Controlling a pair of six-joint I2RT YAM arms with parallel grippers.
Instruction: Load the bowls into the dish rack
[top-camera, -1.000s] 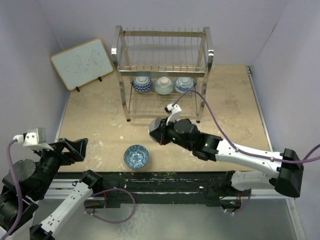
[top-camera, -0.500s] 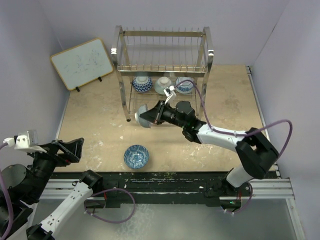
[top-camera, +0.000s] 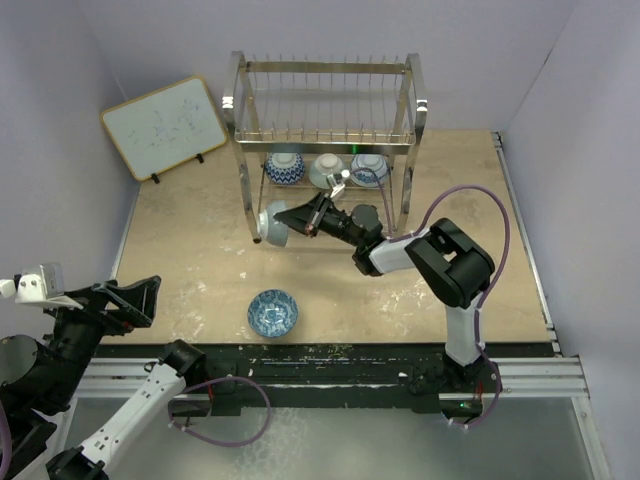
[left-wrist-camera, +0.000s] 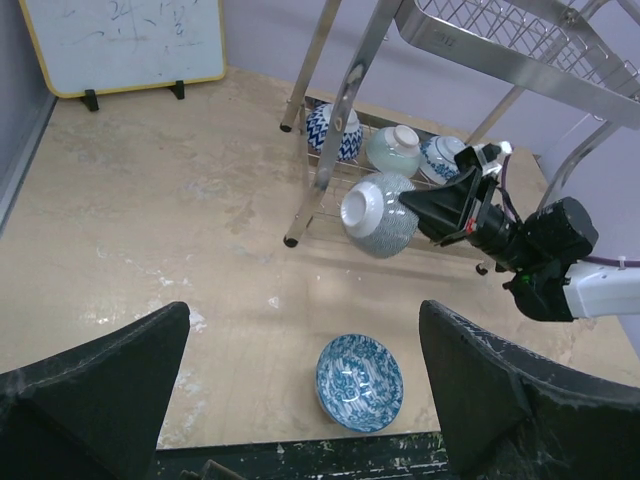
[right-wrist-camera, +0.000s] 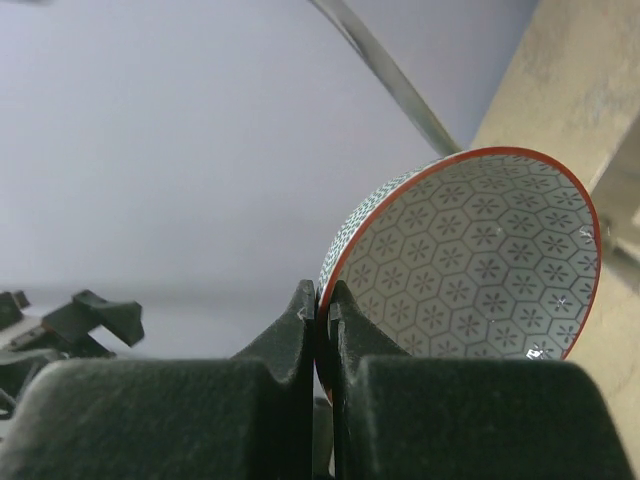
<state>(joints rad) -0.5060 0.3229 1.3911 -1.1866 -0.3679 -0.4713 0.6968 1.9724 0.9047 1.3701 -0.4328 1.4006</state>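
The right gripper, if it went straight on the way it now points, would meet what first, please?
The right gripper, shut on a bowl, points toward the front left post of the rack. The bowl would probably strike that post first, though depth is unclear.

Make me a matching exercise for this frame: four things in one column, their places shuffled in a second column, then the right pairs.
Things:
1. red-rimmed bowl
2. blue bowl facing up
3. mint green bowl
4. whiteboard

Places:
A. middle of the dish rack's lower tier
B. propped at the table's far left
C. clamped by its rim in the right pincer
D. on the table near its front edge

Pairs: 1-C, 2-D, 3-A, 4-B
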